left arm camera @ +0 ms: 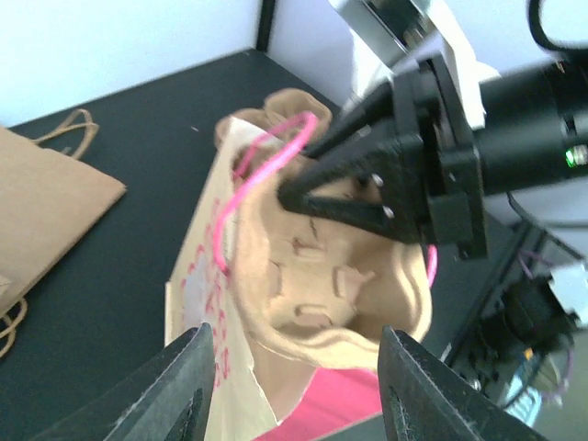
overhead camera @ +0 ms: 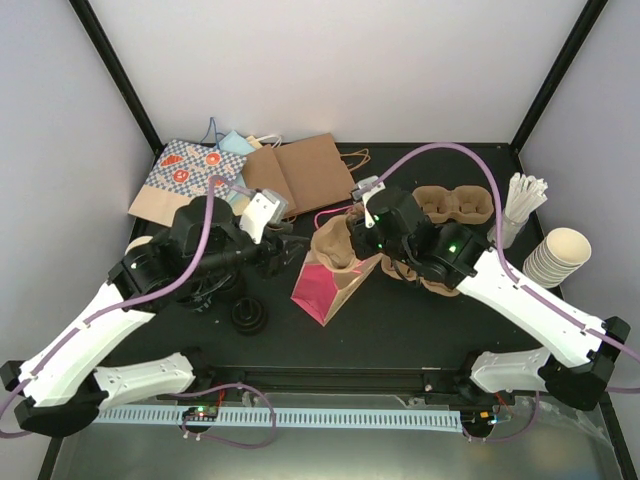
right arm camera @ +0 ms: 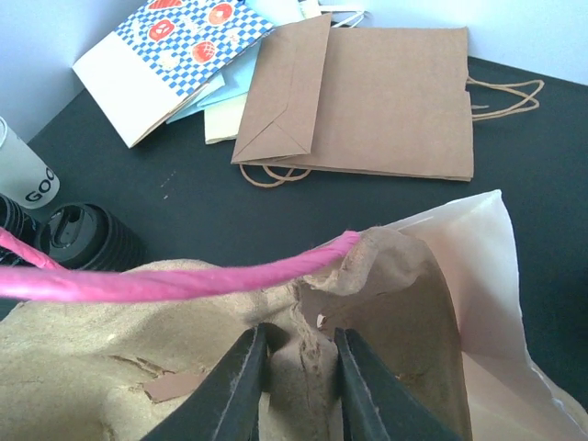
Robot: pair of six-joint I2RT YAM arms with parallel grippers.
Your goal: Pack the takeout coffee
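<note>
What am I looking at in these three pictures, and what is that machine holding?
Two white robot arms are bolted at the near edge of a black table. One picture looks down from above; the other two come from cameras on each wrist. The right gripper pinches a brown pulp cup carrier at the mouth of a bag with pink handles. The left gripper is open, facing that carrier. Flat paper bags, stacked cream cups and black lids lie around.

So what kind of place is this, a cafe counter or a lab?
Most likely a robot test bench dressed as a takeout packing station: a black table inside plain white walls, with flat paper bags, stacked cream cups and pulp cup carriers.
</note>
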